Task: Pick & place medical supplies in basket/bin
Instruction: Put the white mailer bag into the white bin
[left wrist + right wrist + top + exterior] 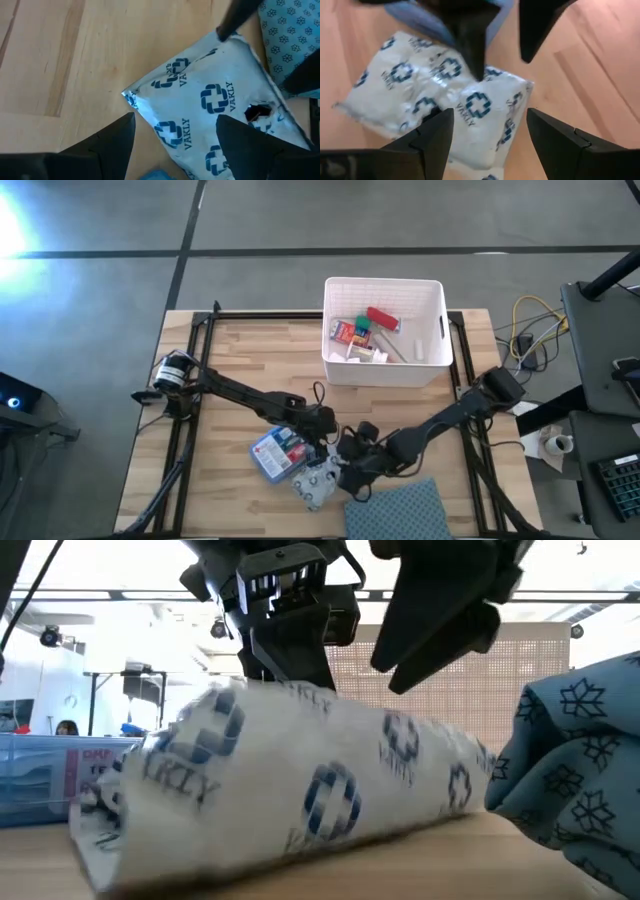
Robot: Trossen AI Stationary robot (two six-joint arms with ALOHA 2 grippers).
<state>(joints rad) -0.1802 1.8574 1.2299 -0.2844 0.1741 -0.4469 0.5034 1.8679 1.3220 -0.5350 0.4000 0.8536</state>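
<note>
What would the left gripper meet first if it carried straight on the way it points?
Most likely the white patterned pouch: the left gripper stands open just over it, one corner lying between its fingers. How close it is cannot be told.

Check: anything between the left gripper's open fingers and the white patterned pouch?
Nothing. In the left wrist view the left gripper hangs open straight over the white patterned pouch, with bare wooden table and a blue patterned cloth beside it.

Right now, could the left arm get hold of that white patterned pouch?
Probably yes: the left gripper hangs open right over the white pouch. The right gripper, also open above it, may crowd it.
</note>
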